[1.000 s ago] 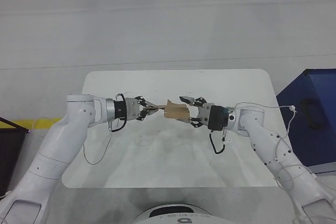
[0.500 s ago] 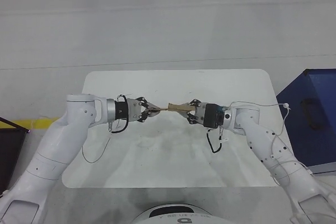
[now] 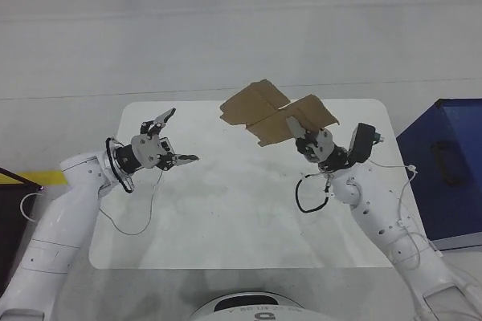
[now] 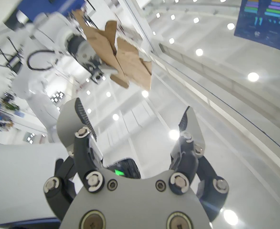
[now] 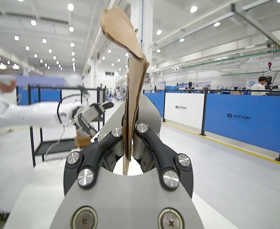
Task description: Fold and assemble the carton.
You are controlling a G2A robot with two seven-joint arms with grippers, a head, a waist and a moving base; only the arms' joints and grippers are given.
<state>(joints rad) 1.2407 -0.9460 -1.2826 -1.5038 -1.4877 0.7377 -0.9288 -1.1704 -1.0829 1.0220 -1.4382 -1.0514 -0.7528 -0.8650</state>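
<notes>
Right gripper, at 2 o'clock over the table: fingers clamped on one edge of the flattened carton. The carton extends from the gripper toward 10 o'clock and is held clear of the table surface. Left gripper, at 10 o'clock: fingers spread apart, holding nothing, well apart from the carton.
</notes>
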